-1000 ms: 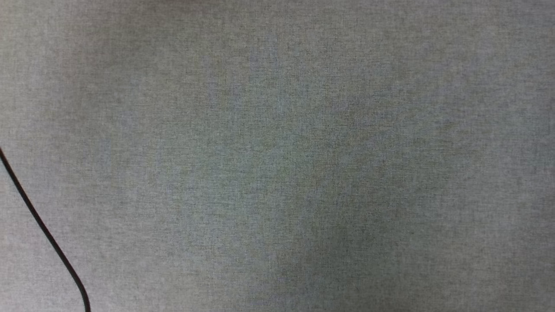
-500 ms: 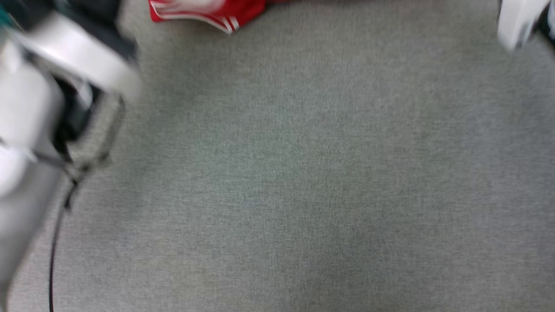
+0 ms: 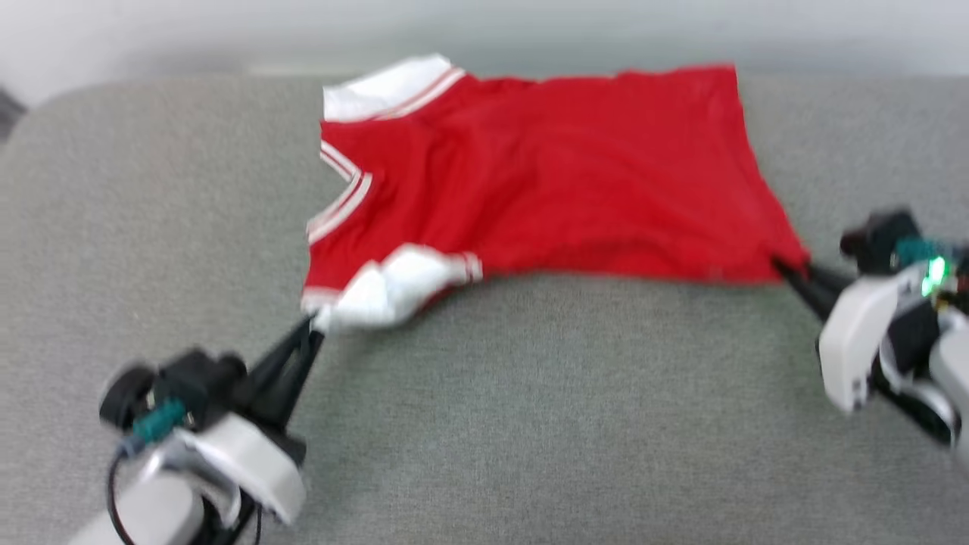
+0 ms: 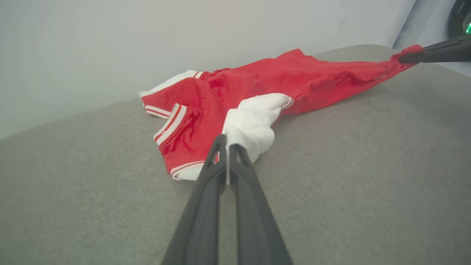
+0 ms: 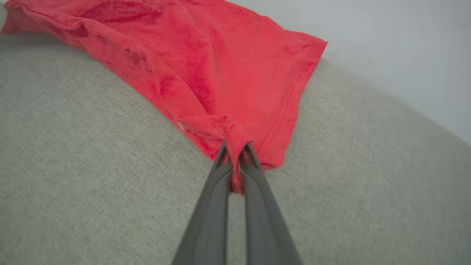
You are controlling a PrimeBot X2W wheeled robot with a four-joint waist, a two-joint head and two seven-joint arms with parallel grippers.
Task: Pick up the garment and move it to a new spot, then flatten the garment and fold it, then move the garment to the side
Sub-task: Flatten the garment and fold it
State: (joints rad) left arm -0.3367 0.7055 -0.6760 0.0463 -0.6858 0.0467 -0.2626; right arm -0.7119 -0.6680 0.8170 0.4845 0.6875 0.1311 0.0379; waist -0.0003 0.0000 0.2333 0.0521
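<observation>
The head camera has swung up over the last second, from bare grey cloth to the whole scene, so the shift is partly the view's, partly the shirt's. In the head view the garment (image 3: pixel 560 174) lies spread near the far edge of the grey-covered desk (image 3: pixel 530 424). It is stretched between the left end effector (image 3: pixel 312 331), closed on the white sleeve (image 3: pixel 386 291), and the right end effector (image 3: pixel 783 266), closed on a hem corner. I judge the flattening to be under way, with the folding and the move aside still left. The near side offers wide bare cloth.

In the left wrist view the fingers are pressed together on the bunched sleeve, and the shoulder area is rumpled.

In the right wrist view the fingers pinch the hem corner, and the desk's far edge runs close behind the hem.
</observation>
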